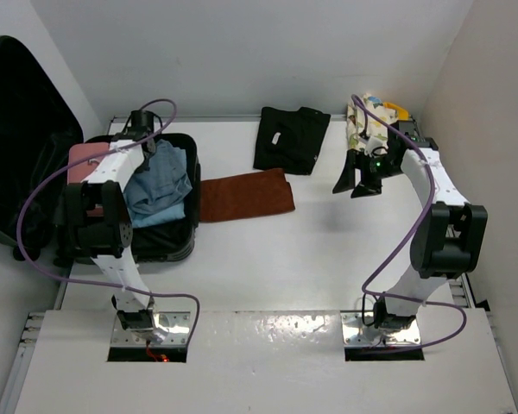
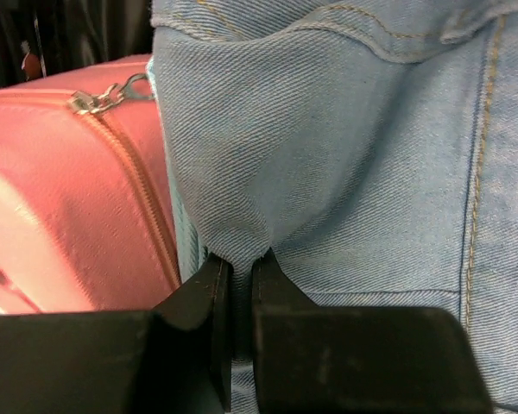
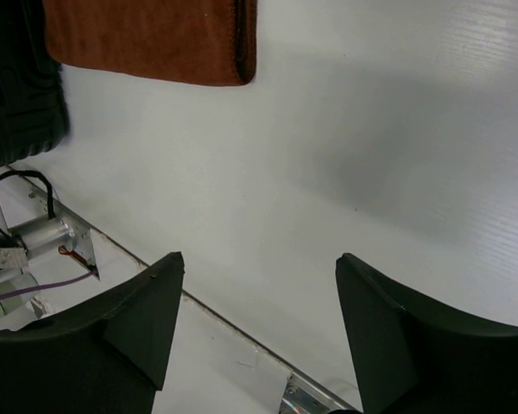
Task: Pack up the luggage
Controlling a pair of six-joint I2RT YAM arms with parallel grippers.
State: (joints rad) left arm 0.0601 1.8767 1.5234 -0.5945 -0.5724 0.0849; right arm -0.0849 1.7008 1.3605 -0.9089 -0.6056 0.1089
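Two fingers of the left gripper [image 2: 239,267] pinch a fold of jeans [image 2: 345,155], soft, limp cloth likely to drag rather than lift whole. A pink case [image 2: 78,190] lies just left of them. Around both sits the open luggage [image 1: 168,240], stiff and probably heavy, best gripped at its lid edge. Fingers of the right gripper [image 3: 257,263] stand spread, holding nothing, with a towel [image 3: 155,39] beyond them.

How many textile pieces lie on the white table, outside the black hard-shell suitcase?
3: a folded black garment at far centre; a rust-brown towel beside the suitcase; a pale patterned bundle in the far right corner, partly behind the right arm, possibly hiding more.
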